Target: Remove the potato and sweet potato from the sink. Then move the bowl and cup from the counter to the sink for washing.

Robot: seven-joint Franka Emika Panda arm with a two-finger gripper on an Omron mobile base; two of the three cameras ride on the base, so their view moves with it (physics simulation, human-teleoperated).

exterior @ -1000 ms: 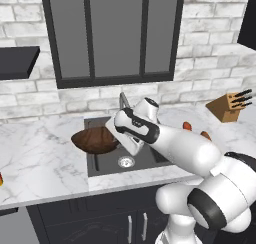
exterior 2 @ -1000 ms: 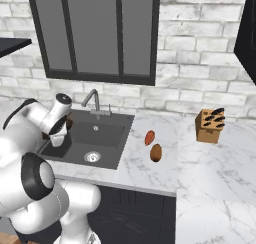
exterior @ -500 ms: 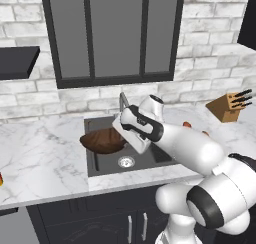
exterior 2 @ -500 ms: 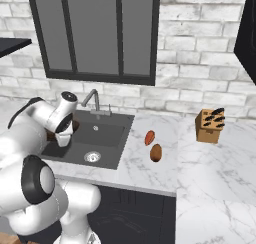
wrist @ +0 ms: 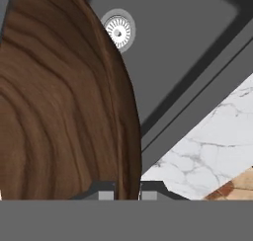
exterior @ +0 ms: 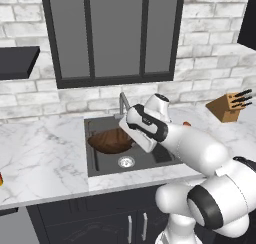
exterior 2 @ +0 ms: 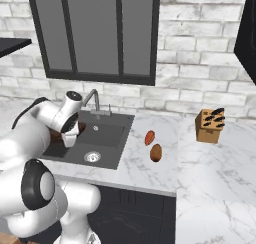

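The dark brown wooden bowl [exterior: 110,140] hangs tilted over the left half of the sink [exterior: 150,160]. My gripper [exterior: 133,133] is shut on its right rim. In the hand view the bowl [wrist: 59,101] takes up the left side, and its rim runs between my fingertips [wrist: 103,194] at the gripper [wrist: 127,193]. The sink's silver drain [wrist: 118,31] lies beyond it. On the counter [exterior 2: 145,170] right of the sink [exterior 2: 107,135] lie the reddish-orange sweet potato [exterior 2: 149,137] and the duller brown potato [exterior 2: 156,152]. A yellow-orange sliver at the left edge is the cup [exterior: 0,180].
A slim grey faucet [exterior: 122,103] rises behind the sink against the brick wall. A wooden knife block [exterior 2: 210,125] stands at the back right of the counter. A dark shelf [exterior: 17,63] hangs on the wall to the left.
The arm has carried the bowl to the right, from over the sink's left rim to over the basin, at about the same height. The potato and sweet potato have not moved.
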